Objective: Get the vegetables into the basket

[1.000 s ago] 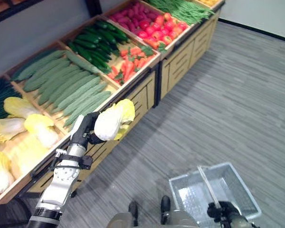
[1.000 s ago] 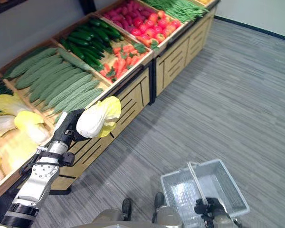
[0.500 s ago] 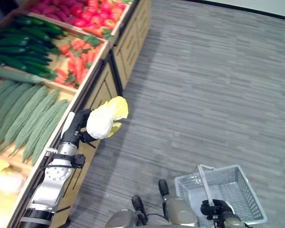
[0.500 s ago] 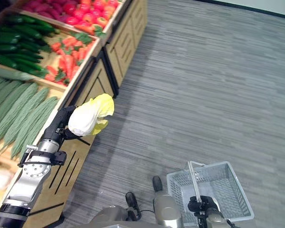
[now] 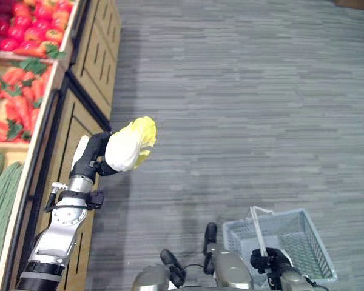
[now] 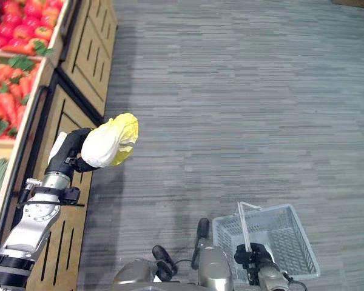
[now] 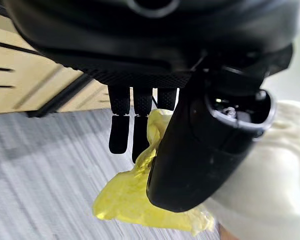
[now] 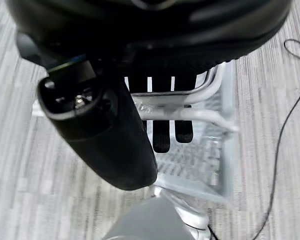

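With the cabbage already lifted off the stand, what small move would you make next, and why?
Probably swing the left hand across toward the basket. It grips the cabbage in the air beside the wooden stand, while the right hand holds the basket by its handle, lower and well to the right, over the floor.

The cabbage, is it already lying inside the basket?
No, the cabbage is held up in the left hand beside the wooden stand, far from the basket that the right hand carries.

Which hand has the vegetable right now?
The left hand, raised beside the produce stand, grips the yellow-white cabbage. The right hand grips the basket handle instead.
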You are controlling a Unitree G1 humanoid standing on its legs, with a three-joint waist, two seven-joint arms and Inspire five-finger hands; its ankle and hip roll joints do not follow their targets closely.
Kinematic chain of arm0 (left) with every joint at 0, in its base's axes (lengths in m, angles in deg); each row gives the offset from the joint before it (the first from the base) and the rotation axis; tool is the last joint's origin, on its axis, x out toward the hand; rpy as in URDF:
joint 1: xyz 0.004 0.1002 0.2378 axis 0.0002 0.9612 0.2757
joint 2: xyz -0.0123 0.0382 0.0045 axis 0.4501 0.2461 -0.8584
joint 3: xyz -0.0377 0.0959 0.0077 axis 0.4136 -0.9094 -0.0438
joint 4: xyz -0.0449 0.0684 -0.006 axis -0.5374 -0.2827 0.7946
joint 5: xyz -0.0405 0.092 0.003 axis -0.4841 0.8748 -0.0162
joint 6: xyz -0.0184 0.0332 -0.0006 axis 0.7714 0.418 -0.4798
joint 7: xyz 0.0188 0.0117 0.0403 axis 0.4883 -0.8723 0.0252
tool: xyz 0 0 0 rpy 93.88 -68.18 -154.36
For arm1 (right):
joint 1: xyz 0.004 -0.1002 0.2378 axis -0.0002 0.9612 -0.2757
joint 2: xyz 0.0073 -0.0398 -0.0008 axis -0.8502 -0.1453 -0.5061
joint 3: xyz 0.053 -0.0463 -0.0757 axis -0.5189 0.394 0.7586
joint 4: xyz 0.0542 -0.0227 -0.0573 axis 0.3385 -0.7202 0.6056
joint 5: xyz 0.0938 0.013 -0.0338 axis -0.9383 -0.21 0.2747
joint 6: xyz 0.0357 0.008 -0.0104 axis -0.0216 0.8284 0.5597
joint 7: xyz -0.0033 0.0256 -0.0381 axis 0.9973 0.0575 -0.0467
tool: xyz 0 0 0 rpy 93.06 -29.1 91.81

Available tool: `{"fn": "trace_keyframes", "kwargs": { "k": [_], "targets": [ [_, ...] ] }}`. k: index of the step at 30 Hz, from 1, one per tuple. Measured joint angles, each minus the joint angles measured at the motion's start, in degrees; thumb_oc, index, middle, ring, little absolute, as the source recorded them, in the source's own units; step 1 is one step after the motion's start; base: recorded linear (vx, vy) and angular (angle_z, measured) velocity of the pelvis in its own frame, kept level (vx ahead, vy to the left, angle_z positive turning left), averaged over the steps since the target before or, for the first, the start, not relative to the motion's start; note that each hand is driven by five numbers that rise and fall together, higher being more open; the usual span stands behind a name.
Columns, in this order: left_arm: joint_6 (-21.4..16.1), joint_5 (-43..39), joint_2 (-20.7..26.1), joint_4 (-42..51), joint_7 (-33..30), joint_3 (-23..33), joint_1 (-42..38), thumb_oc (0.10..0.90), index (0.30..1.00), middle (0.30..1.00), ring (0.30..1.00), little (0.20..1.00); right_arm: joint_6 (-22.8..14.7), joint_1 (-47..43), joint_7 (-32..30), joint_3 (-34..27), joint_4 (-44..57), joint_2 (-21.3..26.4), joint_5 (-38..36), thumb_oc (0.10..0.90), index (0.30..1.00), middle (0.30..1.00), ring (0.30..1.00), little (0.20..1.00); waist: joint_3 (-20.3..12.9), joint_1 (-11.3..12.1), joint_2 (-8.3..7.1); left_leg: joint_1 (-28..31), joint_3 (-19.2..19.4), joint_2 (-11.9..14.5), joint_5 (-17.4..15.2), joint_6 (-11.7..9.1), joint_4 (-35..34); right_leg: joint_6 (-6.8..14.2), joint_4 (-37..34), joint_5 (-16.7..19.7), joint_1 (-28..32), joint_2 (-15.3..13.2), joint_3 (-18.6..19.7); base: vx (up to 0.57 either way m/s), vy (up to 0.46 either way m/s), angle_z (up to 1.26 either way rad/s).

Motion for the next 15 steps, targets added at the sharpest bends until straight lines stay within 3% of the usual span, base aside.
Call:
{"fn": "trace_keyframes", "kwargs": {
  "k": [4,10,13,14,15],
  "targets": [
    [0.01,-0.01,-1.73,0.22,0.11,-0.05,0.75,0.400,0.300,0.300,0.300,0.300,0.60,0.75,0.33,0.34,0.40,0.41,0.48,0.400,0.300,0.300,0.300,0.300,-0.84,0.25,0.11,0.08,-0.11,1.28,0.34,-0.48,1.38,-1.34,0.57,-0.94,0.04,1.09,0.91,0.07,-0.270,-0.14],
    [0.01,-1.31,-3.76,-2.11,1.26,-2.23,-0.03,0.400,0.300,0.300,0.300,0.300,0.54,1.28,0.49,0.91,1.68,0.86,0.57,0.400,0.300,0.300,0.300,0.300,-2.68,-0.07,0.19,-0.28,-4.49,3.32,1.65,-2.38,2.49,-2.95,1.67,-3.56,0.63,2.76,-0.67,0.09,-0.290,0.14],
    [0.36,-1.59,-3.74,-3.92,1.47,-2.55,1.08,0.400,0.300,0.300,0.300,0.300,0.38,1.54,0.62,2.25,0.89,0.53,0.57,0.400,0.300,0.300,0.300,0.300,-3.79,2.48,-1.52,-4.29,-12.73,4.91,0.00,-2.83,13.43,-3.82,2.55,-4.47,1.50,1.91,1.07,0.07,-0.005,-0.17],
    [0.30,-1.85,-3.89,-4.15,1.42,-3.27,1.10,0.400,0.300,0.300,0.300,0.300,0.41,1.69,0.70,2.66,1.09,1.48,0.59,0.400,0.300,0.300,0.300,0.300,-4.43,3.34,-1.39,-5.61,-24.07,2.21,-1.95,-4.79,9.25,-3.87,1.65,-4.24,1.61,2.10,1.55,-0.02,0.050,-0.15],
    [0.29,-2.15,-3.82,-4.06,1.43,-3.44,1.04,0.400,0.300,0.300,0.300,0.300,0.39,1.36,0.65,2.63,1.22,1.79,0.59,0.400,0.300,0.300,0.300,0.300,-4.49,3.11,-1.24,-6.28,-26.53,1.70,-1.83,-4.59,5.93,-3.79,1.63,-4.18,1.55,2.16,1.05,0.00,0.113,0.02]
  ]
}}
